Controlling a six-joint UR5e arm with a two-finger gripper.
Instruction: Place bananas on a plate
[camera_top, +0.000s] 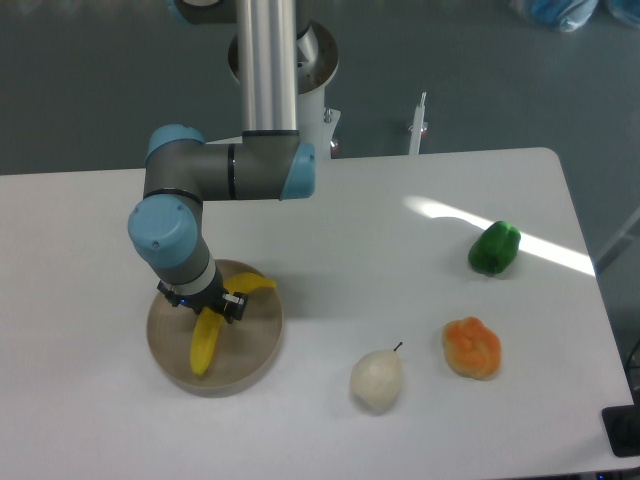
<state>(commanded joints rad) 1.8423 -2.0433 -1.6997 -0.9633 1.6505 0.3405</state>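
Observation:
The yellow banana (206, 342) lies over the round beige-tan plate (255, 350) at the front left of the table. One end points toward the plate's front, the other end sticks out to the right behind the gripper. My gripper (212, 310) is directly above the plate, its fingers on either side of the banana's middle. The wrist hides the fingertips, so I cannot tell whether the jaws are closed on the fruit or just released, or whether the banana rests on the plate.
A pale whitish pear (377, 379) lies right of the plate near the front. A lumpy orange fruit (472, 347) sits further right. A green pepper (494, 248) lies at the right. The arm's base (285, 60) stands at the table's back edge.

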